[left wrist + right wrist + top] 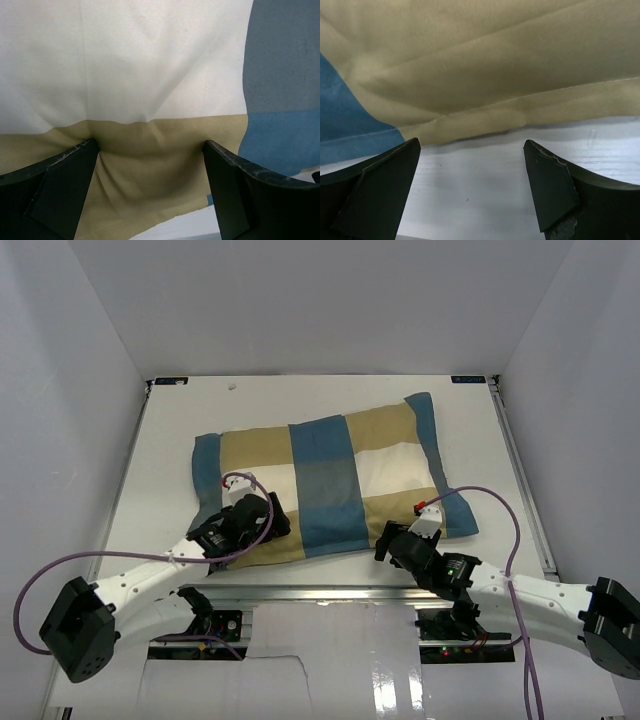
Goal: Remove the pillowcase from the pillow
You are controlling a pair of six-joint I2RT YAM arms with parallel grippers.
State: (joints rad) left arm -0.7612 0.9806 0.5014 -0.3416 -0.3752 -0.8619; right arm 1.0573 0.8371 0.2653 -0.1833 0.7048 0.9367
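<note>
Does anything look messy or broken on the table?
Nothing is spilled or torn. The checked tan, blue and cream fabric pillowcase lies a bit crooked on the white table, and its tan cloth puckers where the open left gripper presses in. The open right gripper is just short of its near edge.

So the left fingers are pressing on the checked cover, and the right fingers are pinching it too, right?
Not quite. The left fingers do press on the checked cover, but the right fingers pinch nothing. The right wrist view shows them open over bare table, with the cover's tan edge just ahead.
</note>
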